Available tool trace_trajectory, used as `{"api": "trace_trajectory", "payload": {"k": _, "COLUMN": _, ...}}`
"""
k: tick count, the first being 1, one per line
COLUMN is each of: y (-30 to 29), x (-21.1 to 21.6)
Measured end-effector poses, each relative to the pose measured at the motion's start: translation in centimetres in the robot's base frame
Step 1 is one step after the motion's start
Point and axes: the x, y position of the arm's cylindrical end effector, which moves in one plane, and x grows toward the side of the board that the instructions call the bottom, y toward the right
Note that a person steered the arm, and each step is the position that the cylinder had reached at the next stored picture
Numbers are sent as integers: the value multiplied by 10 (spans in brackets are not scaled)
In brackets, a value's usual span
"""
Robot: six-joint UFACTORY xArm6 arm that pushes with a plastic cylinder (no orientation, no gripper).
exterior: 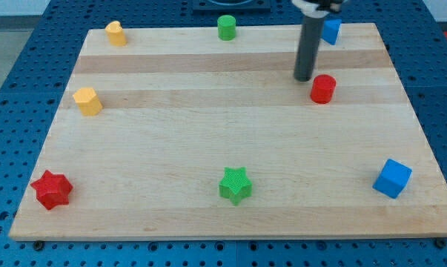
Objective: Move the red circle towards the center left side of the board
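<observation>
Approaching step: my tip (304, 78) sat bare, holding nothing, just up-left of the red circle (322, 89) near the board's (208, 126) top-right corner. Next move needed the tip round to the circle's right side, then pushing toward the left edge's middle.

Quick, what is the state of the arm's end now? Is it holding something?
No gripper: my tip holds nothing. It rests on the board, just off the red circle, toward the view's upper left; contact cannot be told.
</observation>
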Motion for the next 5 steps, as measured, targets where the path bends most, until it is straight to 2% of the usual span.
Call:
{"api": "trace_trajectory", "payload": {"k": 1, "y": 71, "x": -5}}
{"api": "trace_trajectory", "payload": {"k": 2, "y": 86, "x": 26}}
{"api": "trace_trajectory", "payload": {"k": 3, "y": 19, "x": 43}}
{"api": "trace_trajectory", "payload": {"k": 5, "y": -173, "x": 43}}
